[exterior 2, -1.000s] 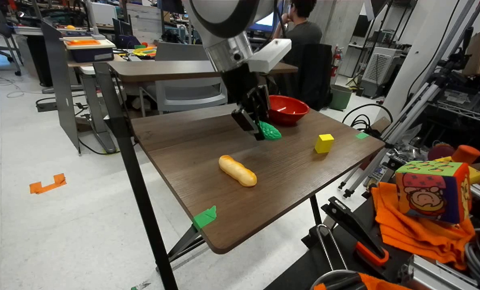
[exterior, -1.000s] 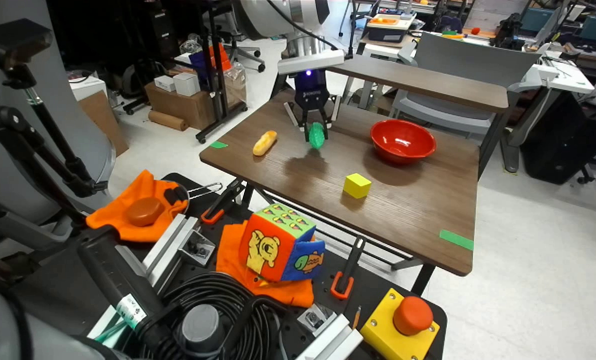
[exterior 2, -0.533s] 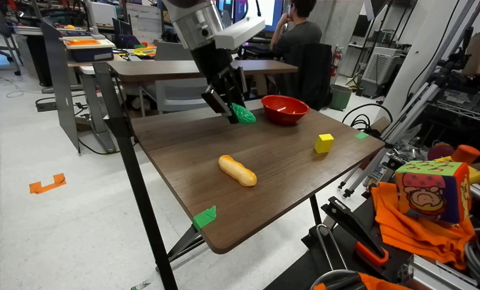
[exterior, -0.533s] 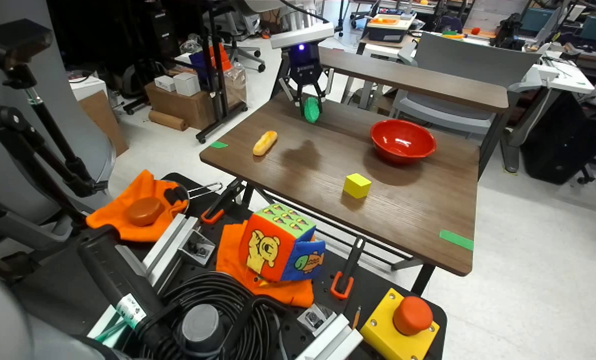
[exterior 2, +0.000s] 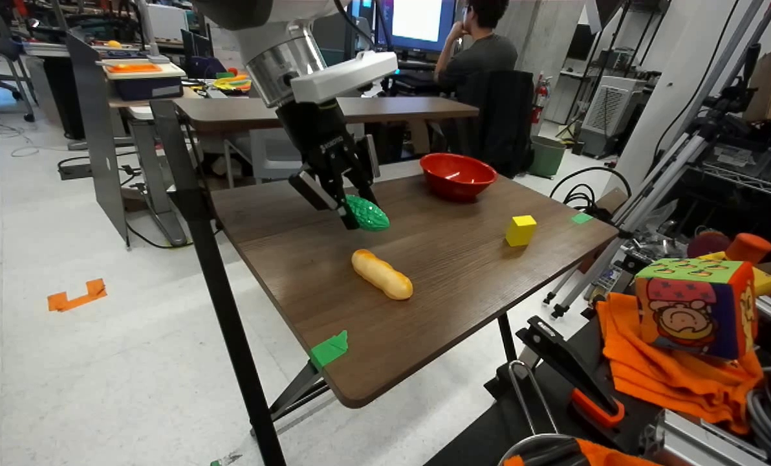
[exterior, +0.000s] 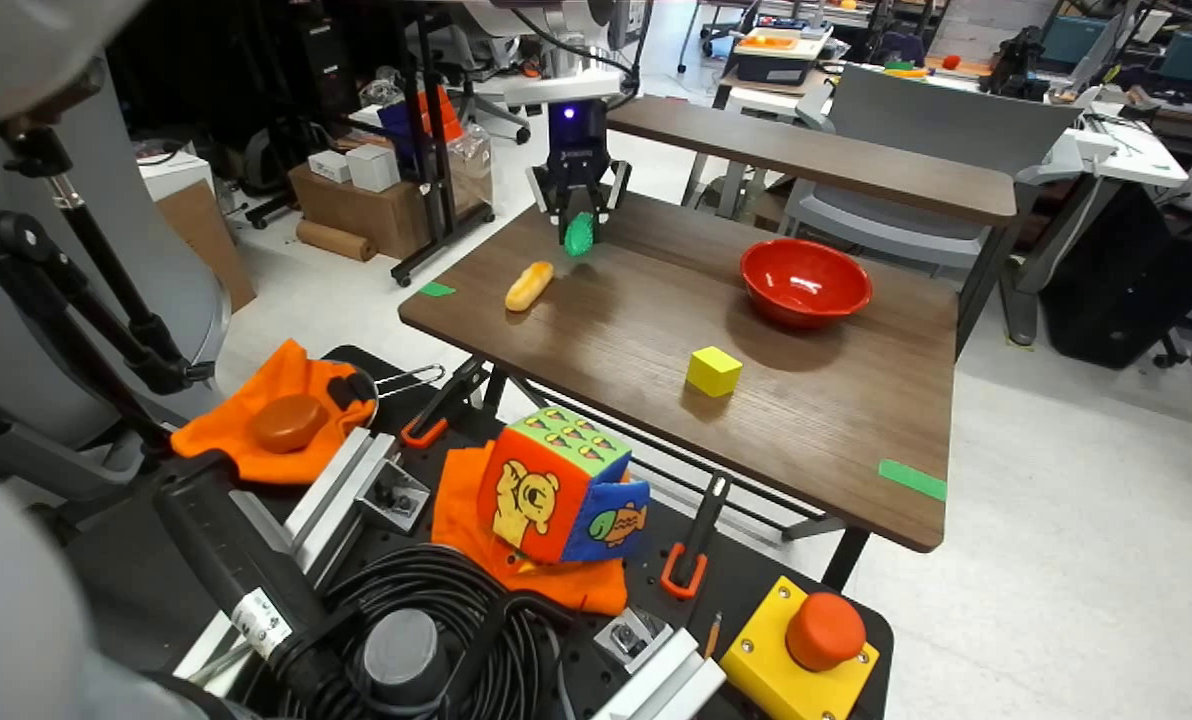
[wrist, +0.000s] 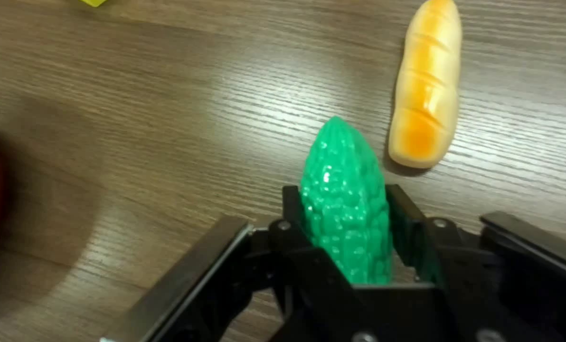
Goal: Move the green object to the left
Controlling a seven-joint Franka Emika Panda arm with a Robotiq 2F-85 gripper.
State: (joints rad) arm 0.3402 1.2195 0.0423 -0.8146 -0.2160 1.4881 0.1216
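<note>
The green object (exterior: 579, 236) is a bright, bumpy oval lump. It also shows in an exterior view (exterior 2: 370, 215) and in the wrist view (wrist: 344, 204). My gripper (wrist: 342, 202) is shut on it, with one finger (wrist: 292, 204) against each side. The object's tip sticks out past the fingers. In both exterior views the gripper (exterior: 578, 228) holds it above the brown table (exterior: 836, 420), tilted, near the table's far-left part. In the wrist view the object's lower end is hidden by the gripper.
An orange-yellow bread-like piece (exterior: 530, 287) lies on the table close to the held object. A red bowl (exterior: 806, 284) and a yellow cube (exterior: 714, 372) stand farther right. Green tape strips (exterior: 913, 479) mark table corners. A cloth cube (exterior: 566, 490) sits on the nearby black bench.
My gripper has carried the green object leftward in both exterior views. It first rose or moved back, then came somewhat lower, nearer the bread piece. The other objects have not moved.
</note>
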